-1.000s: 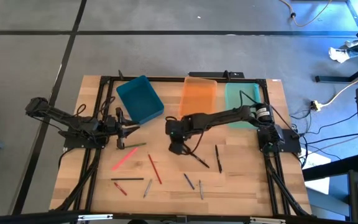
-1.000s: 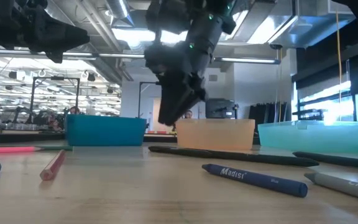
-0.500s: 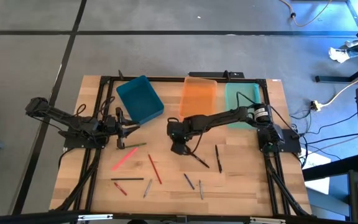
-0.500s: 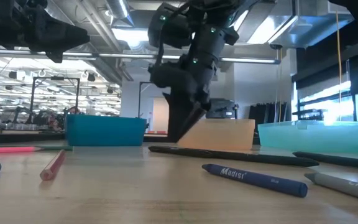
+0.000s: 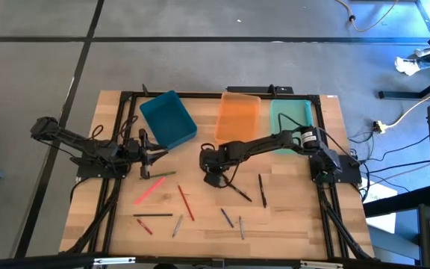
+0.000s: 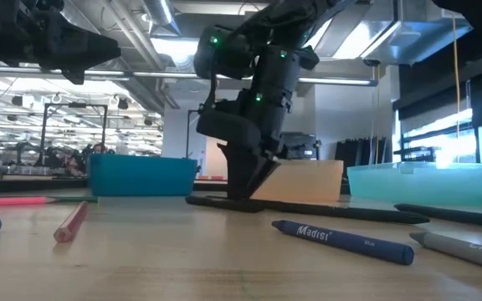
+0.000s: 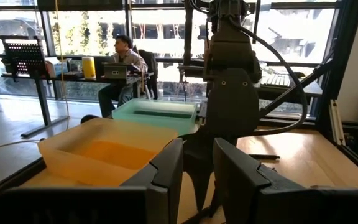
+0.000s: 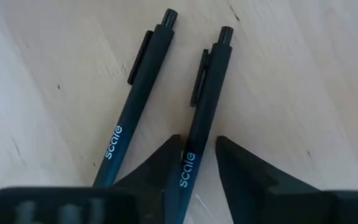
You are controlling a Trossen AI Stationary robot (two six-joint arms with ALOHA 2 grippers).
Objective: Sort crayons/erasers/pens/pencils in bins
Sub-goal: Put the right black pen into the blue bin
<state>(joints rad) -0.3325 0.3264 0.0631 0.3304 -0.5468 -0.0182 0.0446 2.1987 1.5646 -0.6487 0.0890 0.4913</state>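
At mid-table, right gripper [image 8: 196, 163] jaws close around a black pen [image 8: 204, 102].

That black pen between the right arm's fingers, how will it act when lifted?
The black pen looks rigid, so it likely stays straight. The right end effector is closing near one end, so it may droop. Its clip probably limits rolling, though it could nudge the second pen.
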